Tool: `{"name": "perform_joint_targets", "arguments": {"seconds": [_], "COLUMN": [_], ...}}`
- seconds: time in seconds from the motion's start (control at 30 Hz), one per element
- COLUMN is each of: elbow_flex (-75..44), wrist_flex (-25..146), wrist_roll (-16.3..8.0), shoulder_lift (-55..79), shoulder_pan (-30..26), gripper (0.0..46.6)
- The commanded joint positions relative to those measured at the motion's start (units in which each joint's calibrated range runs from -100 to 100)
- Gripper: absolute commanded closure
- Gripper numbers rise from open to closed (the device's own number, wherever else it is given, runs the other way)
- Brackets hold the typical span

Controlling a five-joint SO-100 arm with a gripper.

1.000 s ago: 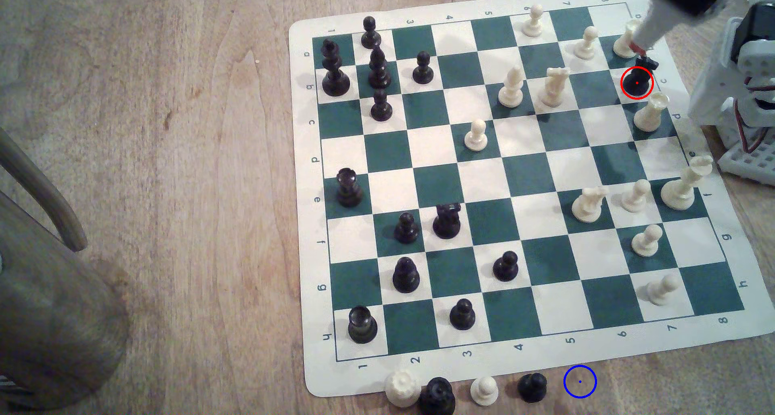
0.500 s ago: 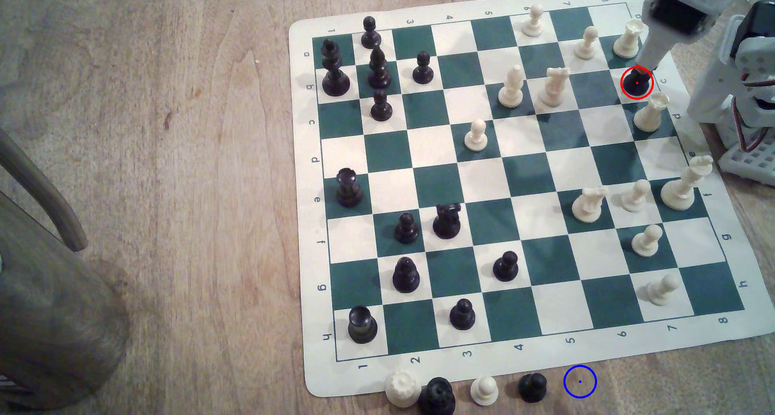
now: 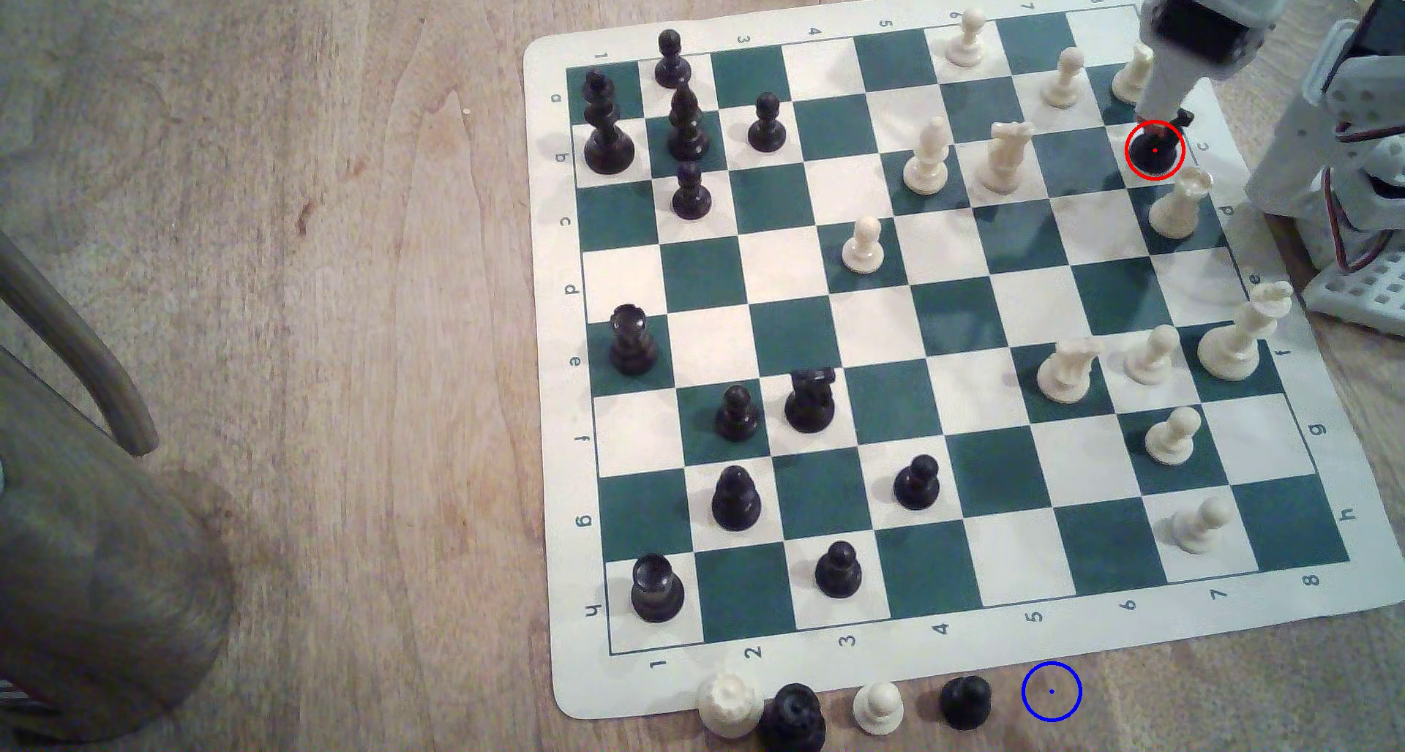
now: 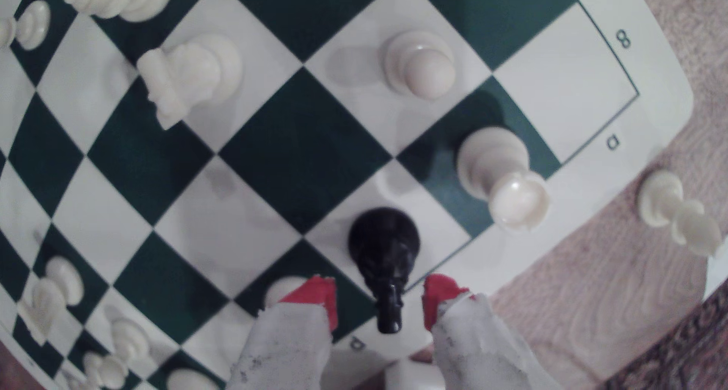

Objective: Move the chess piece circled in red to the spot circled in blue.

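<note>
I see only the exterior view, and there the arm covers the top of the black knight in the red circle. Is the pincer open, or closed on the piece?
Observer: Open. In the wrist view the pincer has one red-tipped finger on each side of the head of the black knight, with a gap on both sides.
Operator: Is something close by that my view hides?
Observer: Yes. A white piece sits on the bare wood, just off the mat near the corner marked a and 8.
</note>
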Motion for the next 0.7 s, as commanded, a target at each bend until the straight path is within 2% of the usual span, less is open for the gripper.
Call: {"name": "perform_joint_targets", "arguments": {"seconds": [0.0, 0.67], "elbow_flex": [-0.2, 3.79], "wrist_flex": [0.24, -6.97], "wrist_roll": [0.29, -0.15], "shoulder_lift": [1.17, 6.18], "shoulder_pan": [-0.21, -0.29], "gripper": [35.4, 36.4]}}
